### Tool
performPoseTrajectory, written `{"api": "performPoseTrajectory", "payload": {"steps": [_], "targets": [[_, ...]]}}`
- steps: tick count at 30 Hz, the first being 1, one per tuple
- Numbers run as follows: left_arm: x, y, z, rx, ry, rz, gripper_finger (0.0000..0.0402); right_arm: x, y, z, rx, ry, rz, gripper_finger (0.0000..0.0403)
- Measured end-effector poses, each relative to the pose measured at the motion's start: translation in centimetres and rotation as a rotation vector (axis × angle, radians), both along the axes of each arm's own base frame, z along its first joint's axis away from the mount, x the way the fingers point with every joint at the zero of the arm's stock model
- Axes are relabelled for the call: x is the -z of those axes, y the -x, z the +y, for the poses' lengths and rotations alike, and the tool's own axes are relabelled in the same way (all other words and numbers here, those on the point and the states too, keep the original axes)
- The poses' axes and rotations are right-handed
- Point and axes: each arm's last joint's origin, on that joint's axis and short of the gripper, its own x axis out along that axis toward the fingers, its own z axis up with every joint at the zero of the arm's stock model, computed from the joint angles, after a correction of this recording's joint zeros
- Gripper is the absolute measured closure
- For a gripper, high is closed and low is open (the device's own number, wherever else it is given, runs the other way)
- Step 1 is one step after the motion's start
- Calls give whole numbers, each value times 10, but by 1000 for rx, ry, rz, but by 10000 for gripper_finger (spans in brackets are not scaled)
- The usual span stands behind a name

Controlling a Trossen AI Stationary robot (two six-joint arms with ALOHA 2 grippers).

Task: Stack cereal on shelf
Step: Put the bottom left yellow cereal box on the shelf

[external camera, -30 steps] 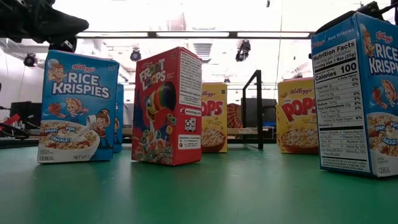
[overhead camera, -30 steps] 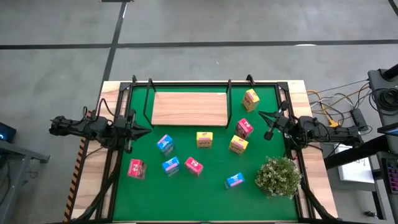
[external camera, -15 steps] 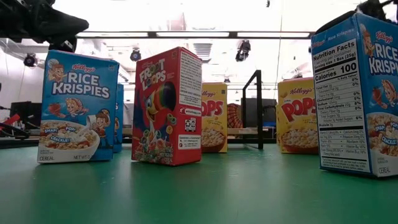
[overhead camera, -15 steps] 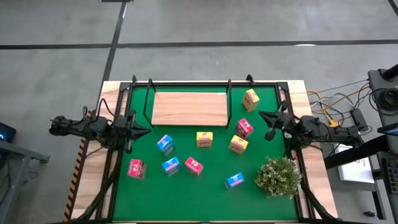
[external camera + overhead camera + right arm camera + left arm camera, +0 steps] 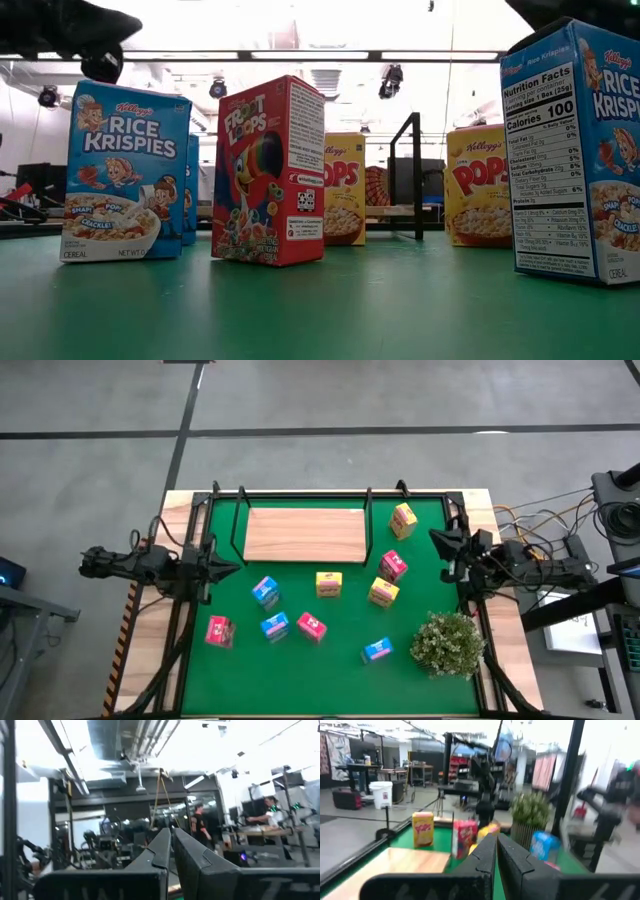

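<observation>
Several small cereal cartons stand on their bases on the green mat: three yellow [image 5: 403, 518] [image 5: 384, 592] [image 5: 329, 584], three pink-red [image 5: 393, 566] [image 5: 311, 626] [image 5: 219, 631], three blue [image 5: 265, 591] [image 5: 273, 626] [image 5: 377, 650]. The light-wood shelf [image 5: 305, 533] sits at the mat's far side, bare on top. My left gripper [image 5: 238, 569] [image 5: 496, 840] hovers shut at the mat's left edge, pointing right. My right gripper [image 5: 433, 536] [image 5: 170, 834] is shut at the mat's right edge, raised, its wrist view facing the room's ceiling.
A bushy green plant [image 5: 447, 643] stands at the mat's near right corner. Black frame posts [image 5: 243, 510] [image 5: 368, 508] rise beside the shelf. In the low view a blue carton [image 5: 125, 170], a pink-red one [image 5: 268, 170] and another blue one [image 5: 575, 150] stand nearest.
My right gripper has risen and tipped upward, staying shut. The cartons and the shelf have not moved.
</observation>
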Motion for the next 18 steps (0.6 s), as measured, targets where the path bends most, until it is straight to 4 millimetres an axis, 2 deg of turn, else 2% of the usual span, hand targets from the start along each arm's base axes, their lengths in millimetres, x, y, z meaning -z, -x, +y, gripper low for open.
{"api": "performPoseTrajectory", "payload": {"steps": [3,7,9,13,16,18], "targets": [[-10,2,0,1,30,-106,402,-21,-12,0,-6,-18,20,390],[-26,7,2,4,76,-283,402,-44,-47,-1,-1,-12,157,390],[-32,10,2,17,126,-350,402,-62,-56,-1,-7,-28,203,390],[-36,10,0,100,123,-383,402,-93,-73,-1,-16,-64,322,390],[-36,5,-3,152,88,-389,402,-117,-81,-1,-16,-64,347,390],[-38,-1,-4,148,74,-392,402,-125,-87,-1,-15,-58,395,390]]}}
